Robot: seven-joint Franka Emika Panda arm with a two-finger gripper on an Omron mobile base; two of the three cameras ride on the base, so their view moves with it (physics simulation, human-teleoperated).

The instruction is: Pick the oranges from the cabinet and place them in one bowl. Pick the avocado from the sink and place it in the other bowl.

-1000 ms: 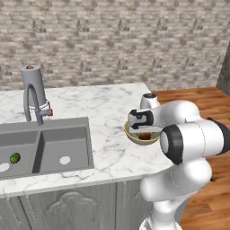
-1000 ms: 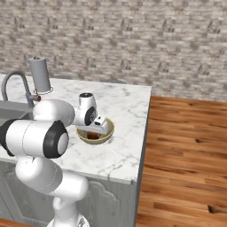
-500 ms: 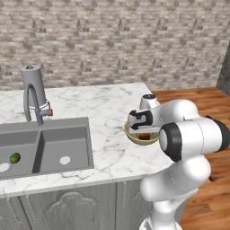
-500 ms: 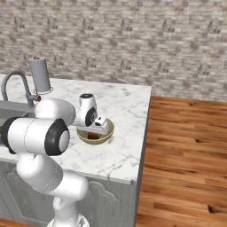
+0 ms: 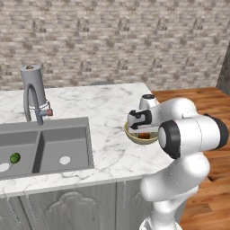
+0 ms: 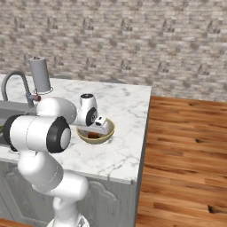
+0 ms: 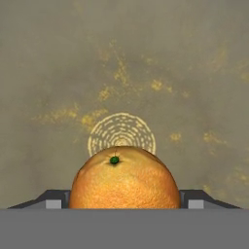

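A pale yellow-beige bowl (image 5: 134, 137) (image 6: 106, 131) stands on the marble counter near its right end. My gripper (image 5: 143, 129) (image 6: 95, 131) (image 7: 124, 197) reaches down into this bowl and is shut on an orange (image 7: 124, 181) (image 5: 143, 135) (image 6: 93, 135). The orange sits between the two fingertips just above the bowl's speckled bottom (image 7: 121, 73). A small dark-green avocado (image 5: 15, 157) lies in the left basin of the grey sink (image 5: 63, 132). The other bowl is out of view.
An arched grey faucet (image 5: 30, 105) (image 6: 11, 84) with a red-marked handle rises behind the sink, and a grey cylinder (image 6: 40, 74) stands beside it. The counter ends at its right edge (image 6: 144, 133), with wooden floor (image 6: 186, 150) beyond. A stone wall backs the counter.
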